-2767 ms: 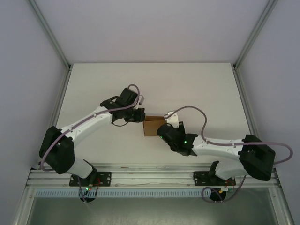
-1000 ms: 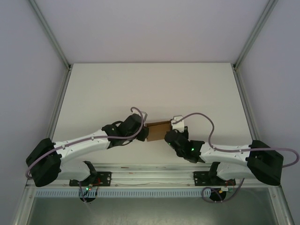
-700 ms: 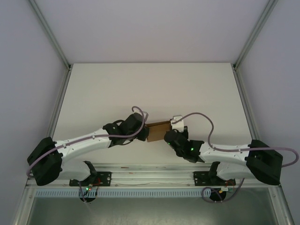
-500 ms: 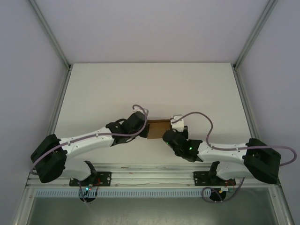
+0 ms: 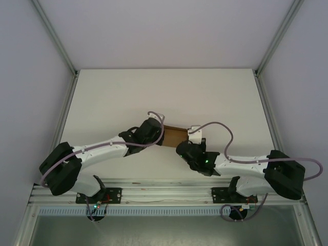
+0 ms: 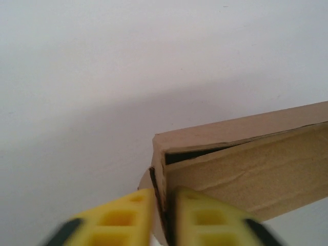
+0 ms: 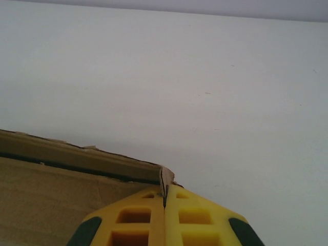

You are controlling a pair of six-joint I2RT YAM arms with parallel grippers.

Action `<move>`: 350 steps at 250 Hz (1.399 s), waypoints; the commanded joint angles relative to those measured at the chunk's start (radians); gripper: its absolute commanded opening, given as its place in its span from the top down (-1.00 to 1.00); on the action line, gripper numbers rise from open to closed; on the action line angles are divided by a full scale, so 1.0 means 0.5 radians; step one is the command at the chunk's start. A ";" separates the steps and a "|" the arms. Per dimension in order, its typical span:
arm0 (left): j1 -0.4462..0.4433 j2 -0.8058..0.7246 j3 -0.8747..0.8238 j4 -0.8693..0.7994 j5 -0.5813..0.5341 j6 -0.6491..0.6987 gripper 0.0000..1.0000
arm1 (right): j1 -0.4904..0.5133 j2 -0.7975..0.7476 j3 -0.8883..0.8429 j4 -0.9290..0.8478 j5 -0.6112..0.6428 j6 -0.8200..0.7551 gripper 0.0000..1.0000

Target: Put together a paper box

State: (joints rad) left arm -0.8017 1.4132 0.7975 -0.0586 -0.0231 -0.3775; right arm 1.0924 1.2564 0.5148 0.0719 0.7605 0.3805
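Note:
The paper box (image 5: 175, 136) is a tan cardboard shell held up between both arms near the table's middle. In the left wrist view its left end wall (image 6: 160, 159) stands between the yellow fingers of my left gripper (image 6: 164, 207). Those jaws stand narrowly parted, with a dark gap beside the wall. A rounded tab pokes out behind the left finger (image 6: 118, 220). My right gripper (image 7: 164, 197) is shut on a thin corner flap at the right end of the box (image 7: 61, 189). From above, the left gripper (image 5: 160, 137) and the right gripper (image 5: 181, 145) flank the box.
The white table (image 5: 164, 92) stretches behind and to both sides of the box. Grey enclosure walls and aluminium posts (image 5: 270, 48) ring it. The arms' bases sit on the rail (image 5: 164, 193) at the near edge.
Both arms have carried the box a little away from the bases. The left arm's elbow swung nearer its base. The right gripper keeps its pinch on the corner.

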 commanded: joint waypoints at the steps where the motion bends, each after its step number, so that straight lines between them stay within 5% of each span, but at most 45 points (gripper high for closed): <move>1: 0.012 -0.054 0.067 -0.239 0.020 -0.002 0.31 | 0.016 0.061 0.096 -0.199 -0.016 0.093 1.00; 35: 0.047 -0.111 0.171 -0.398 0.109 -0.058 -0.11 | 0.017 0.101 0.148 -0.275 -0.039 0.086 1.00; 91: 0.131 -0.040 0.370 -0.590 0.247 -0.056 -0.20 | 0.016 0.089 0.157 -0.300 -0.054 0.082 1.00; 183: 0.158 0.125 0.504 -0.715 0.261 0.083 0.40 | 0.015 0.117 0.183 -0.307 -0.051 0.057 1.00; 228: 0.155 0.107 0.455 -0.684 0.229 0.092 0.97 | 0.016 0.121 0.179 -0.302 -0.055 0.063 1.00; 350: 0.126 0.001 0.082 -0.561 0.227 -0.034 1.00 | 0.015 0.129 0.116 -0.351 -0.111 0.174 1.00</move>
State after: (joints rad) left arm -0.7273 1.4223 0.9180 -0.2882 0.0967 -0.3553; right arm 1.0927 1.3048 0.5896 -0.0299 0.7441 0.4313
